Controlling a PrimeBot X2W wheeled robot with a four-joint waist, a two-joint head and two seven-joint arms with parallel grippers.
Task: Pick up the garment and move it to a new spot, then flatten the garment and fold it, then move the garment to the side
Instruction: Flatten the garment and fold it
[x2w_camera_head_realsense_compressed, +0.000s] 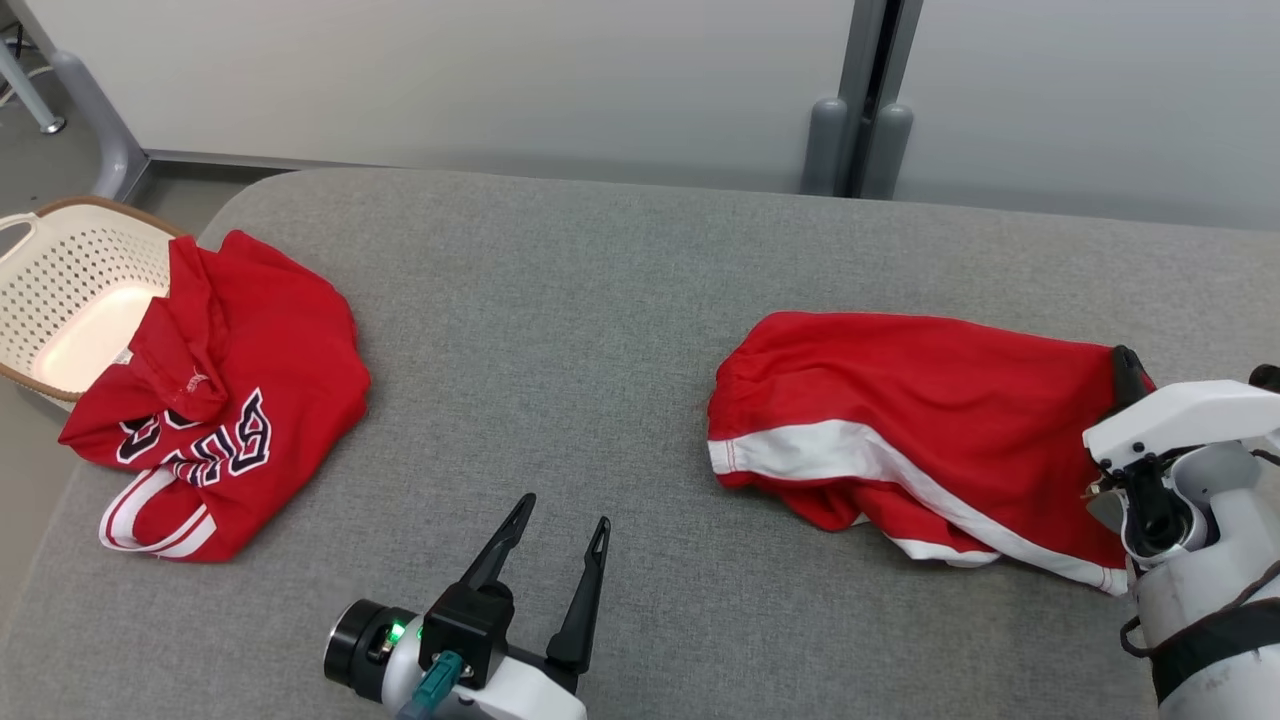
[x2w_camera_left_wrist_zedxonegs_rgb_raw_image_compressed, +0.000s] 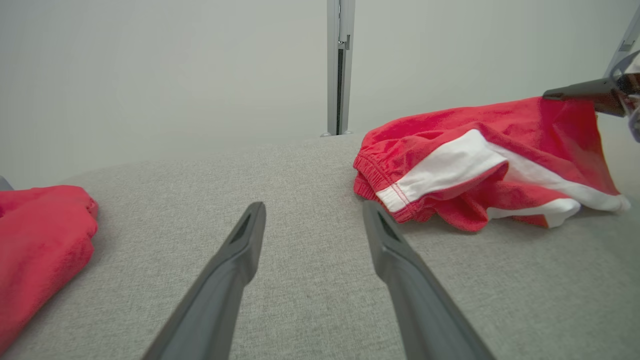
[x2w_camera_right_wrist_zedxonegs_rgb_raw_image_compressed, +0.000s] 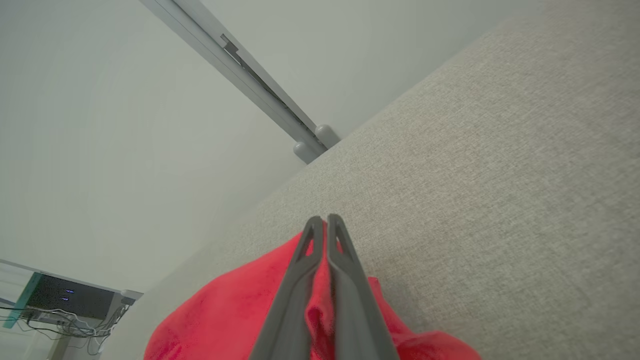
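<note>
Fingers of my right gripper (x2w_camera_right_wrist_zedxonegs_rgb_raw_image_compressed: 325, 223) pinch the red shorts (x2w_camera_head_realsense_compressed: 920, 390) between them, those of my left gripper (x2w_camera_head_realsense_compressed: 563, 512) spread empty; I judge the pickup in hand, a release next.

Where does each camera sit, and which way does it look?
Head view: on the robot's head, looking forward and down at the grey table; open left tool low, right tool at right.
Left wrist view: on the left wrist, looking along its spread fingers toward the red shorts.
Right wrist view: on the right wrist, looking along its fingers shut on the shorts.
Shared: head and left wrist views both show the red jersey and shorts.
</note>
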